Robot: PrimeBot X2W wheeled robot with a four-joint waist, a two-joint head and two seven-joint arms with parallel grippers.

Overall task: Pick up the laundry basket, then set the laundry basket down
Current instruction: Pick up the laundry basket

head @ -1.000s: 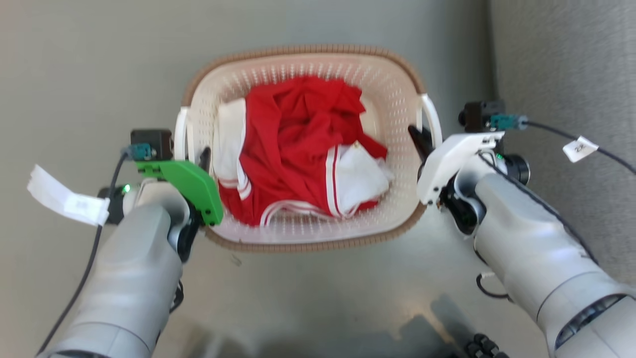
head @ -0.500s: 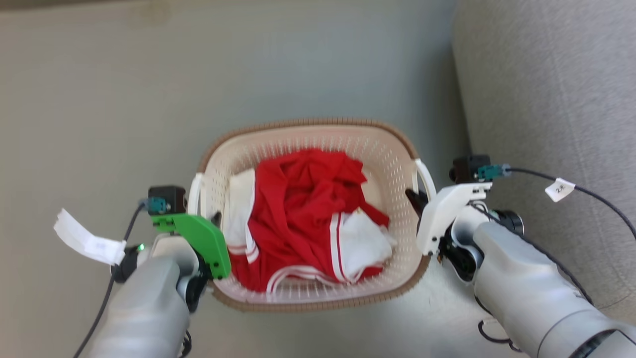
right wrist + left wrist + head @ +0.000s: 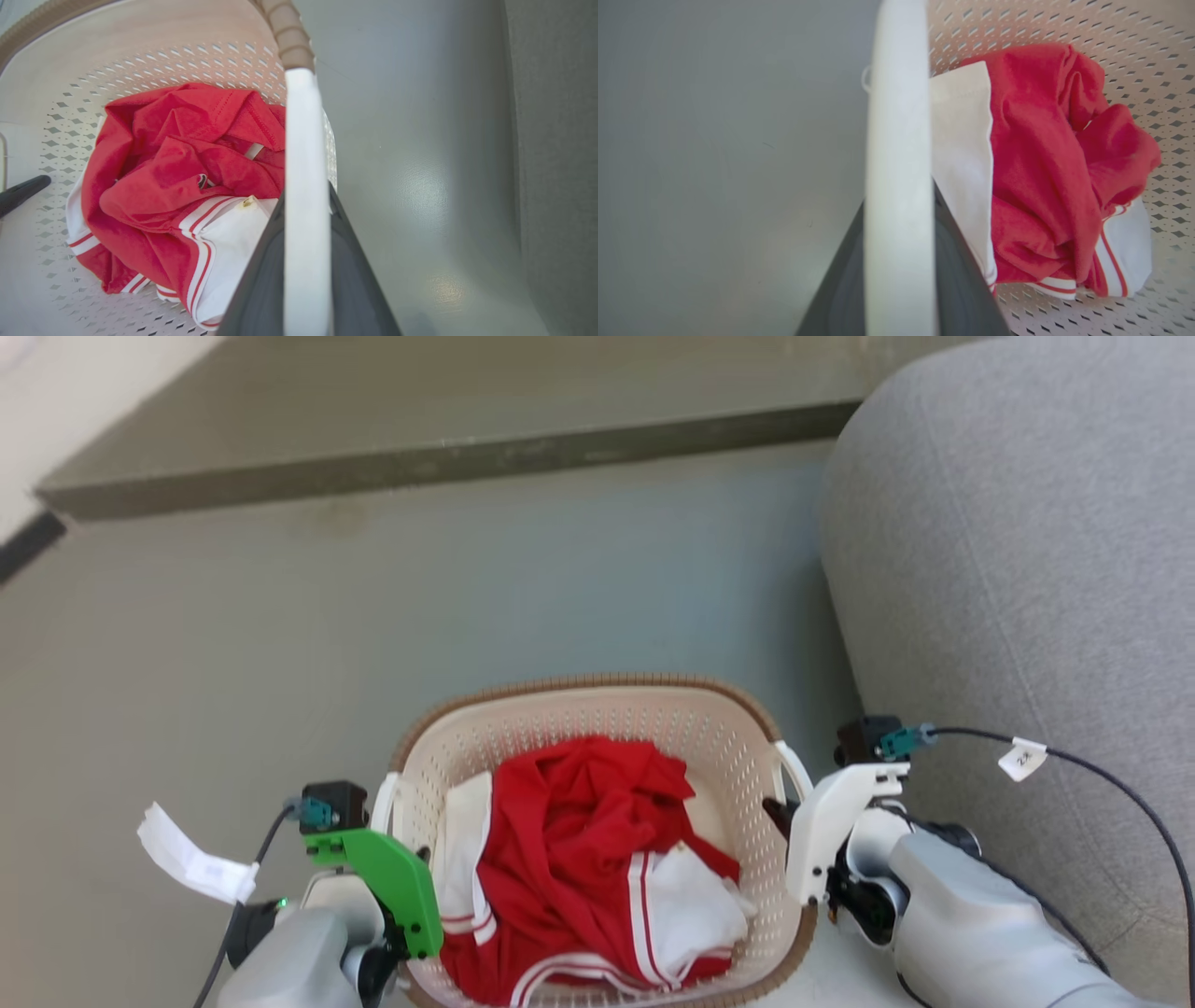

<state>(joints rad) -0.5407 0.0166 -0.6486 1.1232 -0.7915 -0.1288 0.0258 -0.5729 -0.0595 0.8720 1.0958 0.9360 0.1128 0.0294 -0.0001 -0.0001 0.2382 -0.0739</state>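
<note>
Small white paper tag (image 3: 1022, 759) on thin black cable (image 3: 1120, 791): reads roughly "2K", blurry. Crumpled white paper tag (image 3: 194, 865) at left: print illegible.

Grey-green floor with a grey upholstered sofa standing on it.

The floor (image 3: 280, 616) is smooth and faintly glossy. It spreads out to the outer side of the left end effector (image 3: 413, 866) and ahead of both end effectors. On the outer side of the right end effector (image 3: 780, 816), a narrow strip of floor runs to a grey fabric sofa (image 3: 1027, 569) standing close by. Far ahead, the floor ends at a darker raised ledge (image 3: 420, 457). Whether the laundry basket (image 3: 597, 695), between the end effectors, touches the floor cannot be told.
</note>
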